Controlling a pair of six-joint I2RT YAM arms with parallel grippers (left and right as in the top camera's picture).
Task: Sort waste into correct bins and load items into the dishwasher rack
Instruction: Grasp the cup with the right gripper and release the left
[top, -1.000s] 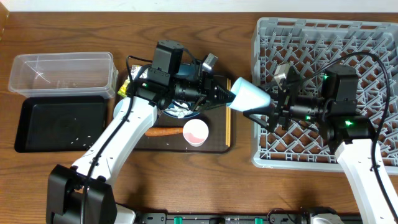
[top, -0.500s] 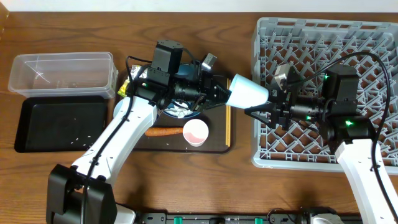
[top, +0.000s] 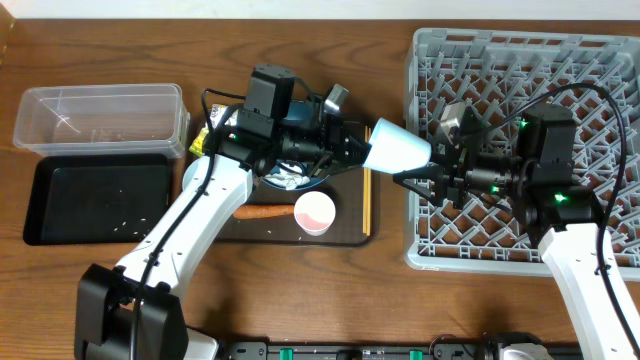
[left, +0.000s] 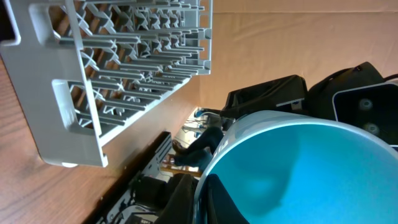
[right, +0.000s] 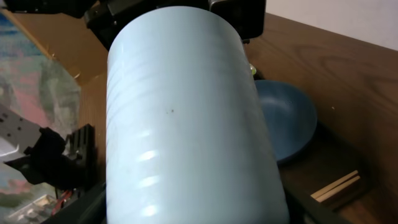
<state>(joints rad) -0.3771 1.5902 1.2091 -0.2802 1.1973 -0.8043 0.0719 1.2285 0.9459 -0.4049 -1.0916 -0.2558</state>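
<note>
The light-blue cup (top: 400, 148) hangs on its side above the gap between the dark brown serving tray (top: 350, 236) and the dishwasher rack (top: 520, 60). It is a smooth, glossy, tapered cylinder with its closed end toward the rack. The left pincer (top: 358, 148) is clenched on its rim. In the left wrist view one dark finger lies inside the shiny teal interior and the other lies outside the wall. The right pincer (top: 418, 166) stands released, its jaws spread to either side of the cup's closed end. The right wrist view shows the pale, faintly ribbed wall filling the space between the fingers, but I cannot tell whether they touch it.

The rack is a square grey plastic crate, a lattice of pegs and diagonal ribs with slotted side walls. On the serving tray lie a pinkish-white cup (top: 314, 212), mouth up, an orange carrot (top: 263, 212) just beside it, and thin wooden chopsticks (top: 367, 205) along the right edge. The right wrist view shows a deep blue plate (right: 292, 118) behind the cup.

At the far left a clear plastic tub (top: 100, 118) sits behind a shallow black tray (top: 95, 200) that is flecked with white rice grains (top: 120, 225).

The surface (top: 300, 40) is dark wood with visible grain. A pale wall strip (top: 300, 8) runs along its far edge.
</note>
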